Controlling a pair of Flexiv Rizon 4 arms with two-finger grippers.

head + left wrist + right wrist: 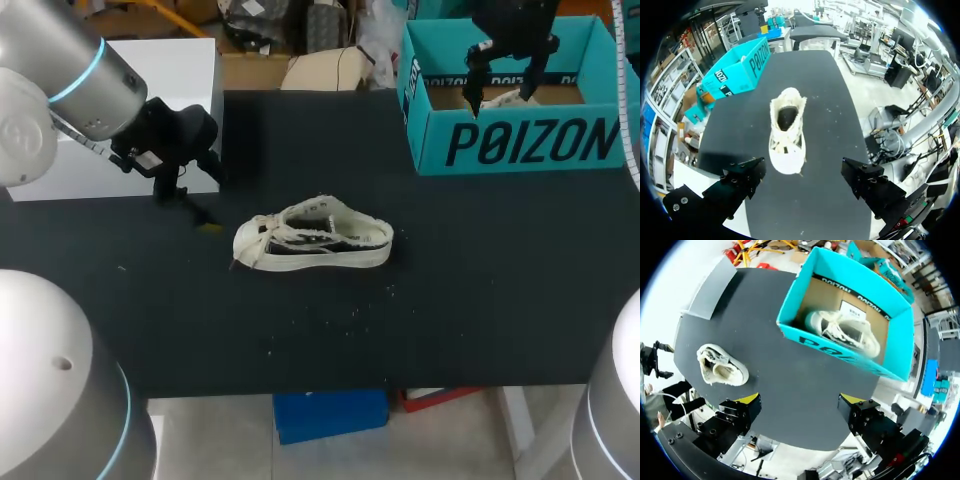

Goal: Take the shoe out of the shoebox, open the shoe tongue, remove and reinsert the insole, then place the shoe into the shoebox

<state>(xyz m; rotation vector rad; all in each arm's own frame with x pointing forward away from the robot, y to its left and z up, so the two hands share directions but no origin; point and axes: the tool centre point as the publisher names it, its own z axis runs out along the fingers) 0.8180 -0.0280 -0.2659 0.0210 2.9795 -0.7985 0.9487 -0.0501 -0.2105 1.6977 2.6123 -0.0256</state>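
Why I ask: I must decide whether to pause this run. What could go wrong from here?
The shoe on the table trails loose laces at its toe, facing the open left gripper; the fingers might snag them while opening it. The shoebox holds a second shoe below the open right gripper: it might grab that one, and room for the first looks tight.

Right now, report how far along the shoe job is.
Done: one shoe lies out of the shoebox, on the table. In hand: nothing; the left gripper is open at the shoe's toe, and the right gripper is open above the shoebox, where a second shoe lies. To do, as far as shows: tongue, insole, returning the shoe.
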